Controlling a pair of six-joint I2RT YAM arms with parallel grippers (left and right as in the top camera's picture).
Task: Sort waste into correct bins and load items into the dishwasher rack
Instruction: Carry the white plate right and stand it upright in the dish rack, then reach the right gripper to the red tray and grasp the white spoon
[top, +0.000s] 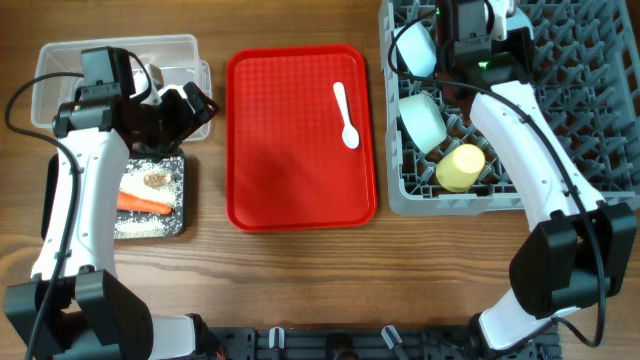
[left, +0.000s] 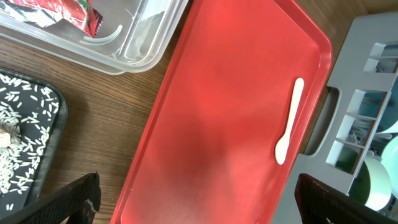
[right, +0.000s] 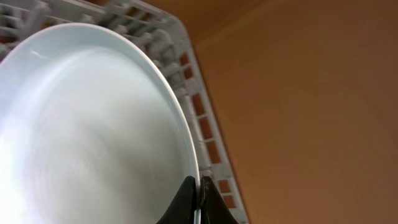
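Observation:
My right gripper (right: 199, 186) is shut on the rim of the pale blue plate (right: 87, 130), which stands on edge against the grey dishwasher rack (right: 200, 112). From overhead that arm reaches over the rack (top: 600, 100), where two pale bowls (top: 422, 120) (top: 415, 48) and a yellow cup (top: 460, 167) sit. A white spoon (top: 345, 113) (left: 290, 121) lies on the red tray (top: 290, 150). My left gripper (top: 190, 112) (left: 202, 208) hangs open by the bins with nothing in it. The clear tub (left: 124, 50) holds red-and-white wrapper (left: 68, 9). The black tray (top: 183, 200) holds a carrot piece (top: 143, 203), rice (top: 140, 225) and a brown scrap (top: 157, 180).
The red tray (left: 217, 93) lies between the bins and the rack, with only the spoon on it. Bare wooden table shows in front of the tray and bins. The rack's handle side (left: 360, 62) borders the tray's right edge.

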